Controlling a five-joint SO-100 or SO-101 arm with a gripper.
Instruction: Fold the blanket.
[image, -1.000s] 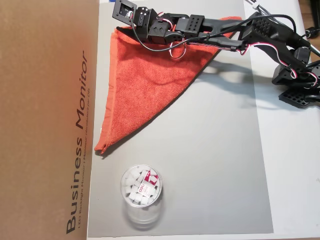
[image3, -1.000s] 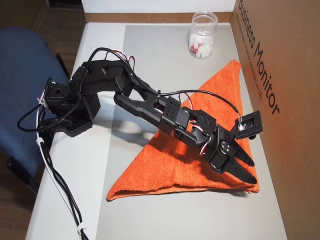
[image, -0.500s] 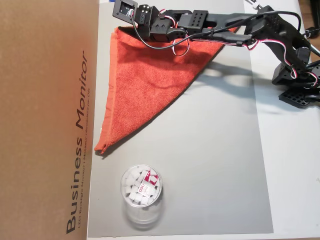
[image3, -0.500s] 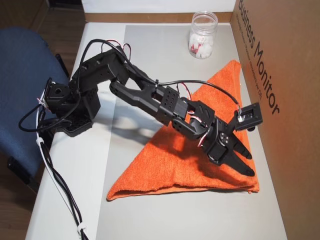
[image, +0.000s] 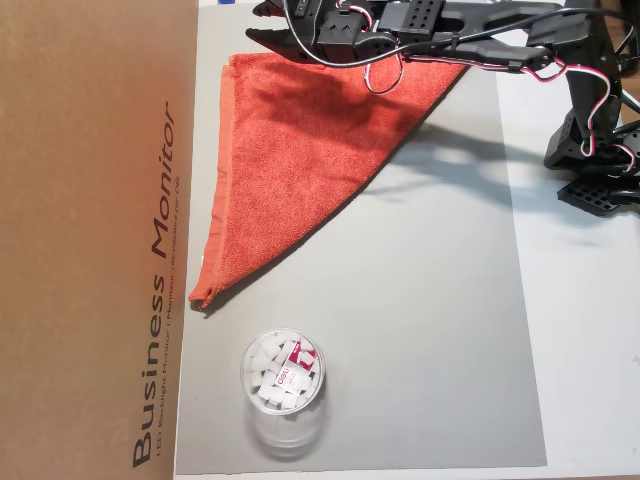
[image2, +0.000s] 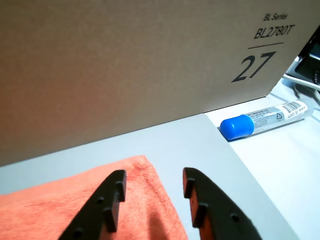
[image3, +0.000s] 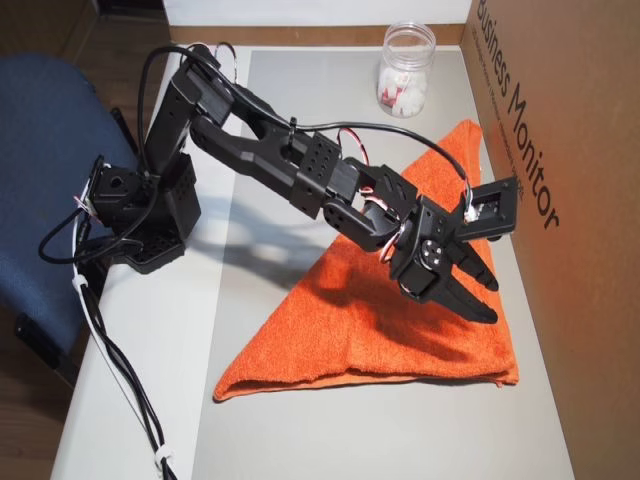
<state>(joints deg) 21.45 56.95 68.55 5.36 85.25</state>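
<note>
Grey mat (image: 420, 330) carries the blanket (image: 290, 160), folded into a triangle beside the cardboard box (image: 90, 240); above its corner the gripper (image2: 152, 192) hovers, jaws parted, holding nothing

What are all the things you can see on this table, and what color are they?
Orange-red terry-cloth towel: one, folded into a triangle, on the grey mat beside the box.
Grey mat: one, flat, covers most of the white table.
Brown cardboard monitor box: one, black lettering, along the mat's left edge in an overhead view.
Clear plastic jar: one, holds white pieces, stands on the mat near the towel's pointed corner.
White tube with a blue cap: one, lies on the table by the box corner in the wrist view.
Blue chair: one, beside the table.
Black robot arm: one, base on the white table, reaches over the towel.
Hand: one, black, open, holds nothing, above the towel's corner.
</note>
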